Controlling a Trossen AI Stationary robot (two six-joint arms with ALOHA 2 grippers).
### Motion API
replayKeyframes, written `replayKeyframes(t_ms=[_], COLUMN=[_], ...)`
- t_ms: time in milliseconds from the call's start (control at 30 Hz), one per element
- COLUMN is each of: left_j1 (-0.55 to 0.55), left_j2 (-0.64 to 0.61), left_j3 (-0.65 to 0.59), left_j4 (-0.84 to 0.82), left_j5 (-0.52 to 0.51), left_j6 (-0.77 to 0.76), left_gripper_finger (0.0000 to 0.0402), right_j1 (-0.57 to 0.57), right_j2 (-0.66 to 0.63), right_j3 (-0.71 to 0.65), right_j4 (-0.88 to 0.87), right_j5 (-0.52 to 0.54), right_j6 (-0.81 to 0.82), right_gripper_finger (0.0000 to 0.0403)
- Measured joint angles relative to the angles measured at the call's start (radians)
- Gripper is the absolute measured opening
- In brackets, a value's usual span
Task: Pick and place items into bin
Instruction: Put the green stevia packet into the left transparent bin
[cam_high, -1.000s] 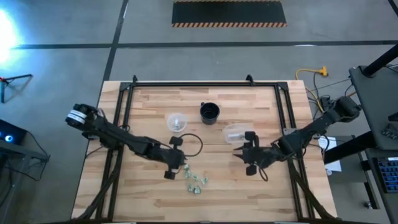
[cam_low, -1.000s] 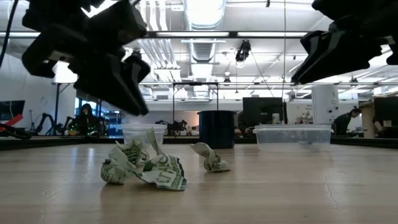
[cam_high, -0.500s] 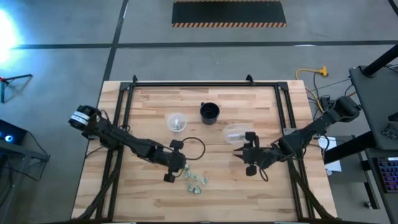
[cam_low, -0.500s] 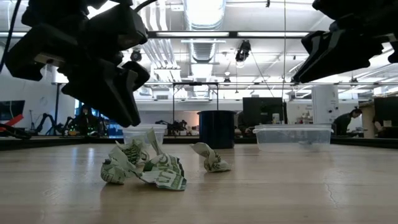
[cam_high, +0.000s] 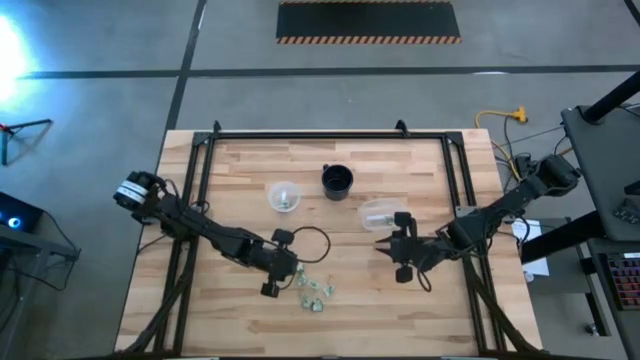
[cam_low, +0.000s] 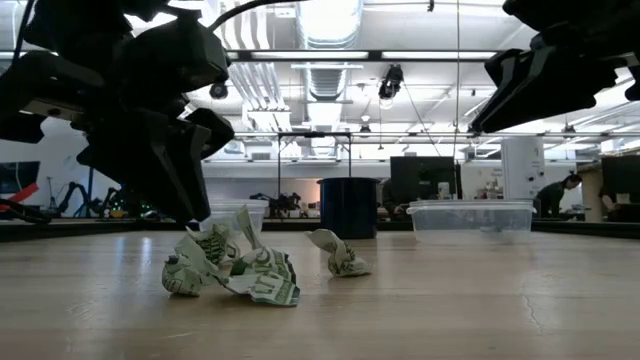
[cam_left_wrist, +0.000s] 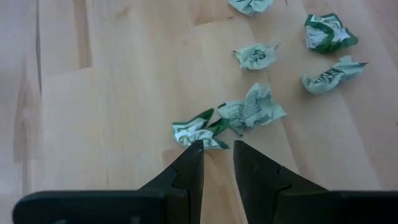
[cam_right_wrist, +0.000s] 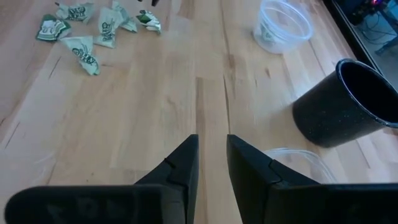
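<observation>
Several small crumpled green-and-white wrappers, the items (cam_high: 312, 289), lie loose on the wooden table (cam_high: 240, 320) near its front middle. My left gripper (cam_high: 292, 271) slants down just above the heap's left side. It is open by a narrow gap (cam_left_wrist: 217, 148), and the nearest wrapper (cam_left_wrist: 198, 131) lies right at its fingertips with nothing between them. In the low view it hangs over the heap (cam_low: 232, 265). My right gripper (cam_high: 382, 243) waits in the air at the right, open by a narrow gap (cam_right_wrist: 212, 144) and holding nothing. The shallow clear bin (cam_high: 380, 213) stands beside it.
A black cup (cam_high: 337, 181) stands at the table's far middle. Left of it is a clear plastic cup (cam_high: 284, 196) with a greenish piece inside. Black frame bars (cam_high: 200, 170) run along the table's left, right and far sides.
My left gripper has sunk and moved toward the table's near edge, closer to the wrappers, tipping further downward. The wrappers lie as before.
</observation>
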Motion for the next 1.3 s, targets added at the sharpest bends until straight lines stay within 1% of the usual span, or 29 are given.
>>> replayKeyframes(t_ms=[167, 333, 867, 1100, 1300], left_j1=[-0.001, -0.001, -0.006, -0.004, -0.001], left_j2=[0.0, 0.0, 0.0, 0.015, 0.004], left_j3=[0.003, -0.003, -0.006, -0.003, 0.015], left_j4=[0.009, 0.028, 0.034, 0.033, 0.012], left_j5=[-0.042, -0.058, -0.054, -0.079, -0.089], left_j6=[0.001, 0.0, -0.024, 0.008, 0.083], left_gripper_finger=[0.007, 0.007, 0.0071, 0.0071, 0.0072], right_j1=[0.0, 0.0, 0.0, 0.0, 0.0], right_j2=[0.0, 0.0, 0.0, 0.0, 0.0], right_j3=[0.0, 0.011, 0.014, 0.014, 0.014], right_j4=[0.037, 0.045, 0.044, 0.044, 0.043], right_j5=[-0.001, -0.001, -0.001, 0.0, 0.0], right_j6=[-0.026, -0.036, -0.041, -0.053, -0.06], right_gripper_finger=[0.0072, 0.0072, 0.0072, 0.0072, 0.0072])
